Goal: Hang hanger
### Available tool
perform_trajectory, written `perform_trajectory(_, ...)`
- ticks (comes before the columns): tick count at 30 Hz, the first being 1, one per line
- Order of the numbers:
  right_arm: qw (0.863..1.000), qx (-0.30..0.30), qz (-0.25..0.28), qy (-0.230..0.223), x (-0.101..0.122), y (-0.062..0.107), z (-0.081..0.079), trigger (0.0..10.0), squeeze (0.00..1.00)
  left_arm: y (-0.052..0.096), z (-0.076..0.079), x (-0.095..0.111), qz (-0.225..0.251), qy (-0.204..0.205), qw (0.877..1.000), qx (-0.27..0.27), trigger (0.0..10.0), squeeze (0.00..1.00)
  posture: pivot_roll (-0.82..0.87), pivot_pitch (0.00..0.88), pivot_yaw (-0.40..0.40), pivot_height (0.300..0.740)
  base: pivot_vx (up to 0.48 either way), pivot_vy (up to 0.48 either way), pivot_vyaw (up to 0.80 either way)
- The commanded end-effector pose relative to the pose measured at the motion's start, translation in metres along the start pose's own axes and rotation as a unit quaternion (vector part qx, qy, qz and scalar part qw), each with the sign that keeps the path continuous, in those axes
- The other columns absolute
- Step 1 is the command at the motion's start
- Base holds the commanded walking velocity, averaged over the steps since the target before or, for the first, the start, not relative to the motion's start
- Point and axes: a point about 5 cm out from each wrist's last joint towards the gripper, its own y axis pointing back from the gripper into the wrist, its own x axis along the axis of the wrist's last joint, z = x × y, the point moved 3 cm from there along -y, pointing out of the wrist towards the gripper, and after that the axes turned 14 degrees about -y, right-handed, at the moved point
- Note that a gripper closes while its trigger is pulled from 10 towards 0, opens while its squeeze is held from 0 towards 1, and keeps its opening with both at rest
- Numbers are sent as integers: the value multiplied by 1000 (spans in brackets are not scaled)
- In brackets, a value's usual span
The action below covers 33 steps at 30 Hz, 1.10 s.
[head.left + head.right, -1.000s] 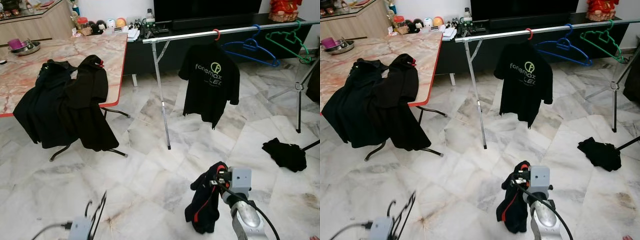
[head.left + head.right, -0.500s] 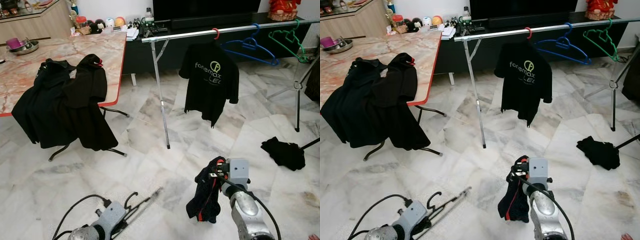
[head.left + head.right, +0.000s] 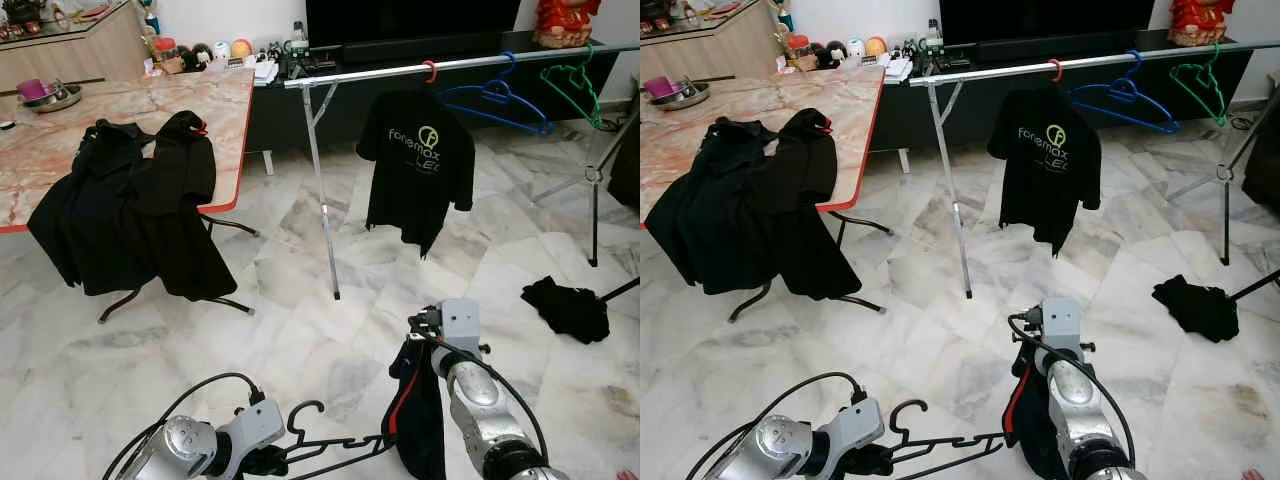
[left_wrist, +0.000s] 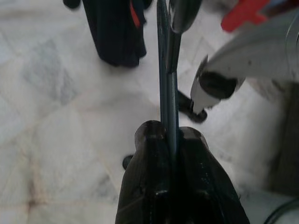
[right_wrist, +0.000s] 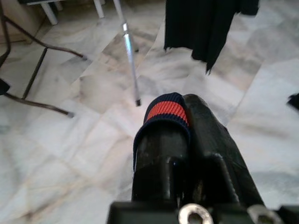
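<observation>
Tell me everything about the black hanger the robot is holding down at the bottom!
The hanger is thin and black, and looks like plastic or coated wire. It has a curly hook on top and long slim arms. It is held roughly upright, low above the marble floor, hook pointing up. The left pincer is shut on it, squeezing its thin bars between two black fingers. Its far end reaches toward the dark shirt with red trim that hangs from the right pincer.

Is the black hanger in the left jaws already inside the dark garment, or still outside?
Still outside. The black hanger, clamped in the left gripper, lies bare beside the dark garment that hangs bunched from the right gripper.
</observation>
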Motion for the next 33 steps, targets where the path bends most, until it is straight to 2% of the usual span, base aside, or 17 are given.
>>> perform_trajectory(1,1000,5,-8,-26,-1,-2,-5,10000,0,3,-3,5,18,19,1000,14,10000,0,121,82,52,740,0,0,0)
perform_trajectory(4,998,13,-30,-51,-8,-1,-9,10000,0,4,-8,12,28,32,999,29,10000,0,121,85,51,740,0,0,0)
perform_trajectory(8,996,18,-57,-68,-19,1,-12,10000,0,1,-4,17,30,39,998,27,10000,0,123,90,51,740,0,0,0)
perform_trajectory(15,993,24,-67,-94,-22,2,-14,10000,0,-1,-11,18,27,51,996,67,10000,0,128,94,50,740,0,0,0)
perform_trajectory(20,990,58,-70,-112,-20,2,-21,10000,0,2,-18,15,12,55,993,104,10000,0,128,99,49,740,0,0,0)
perform_trajectory(27,988,66,-79,-116,-23,3,-20,10000,0,0,-18,19,24,64,992,104,10000,0,125,99,49,740,0,0,0)
perform_trajectory(33,980,74,-87,-163,-21,2,-21,10000,0,1,-19,26,44,84,990,101,10000,0,129,100,48,740,0,0,0)
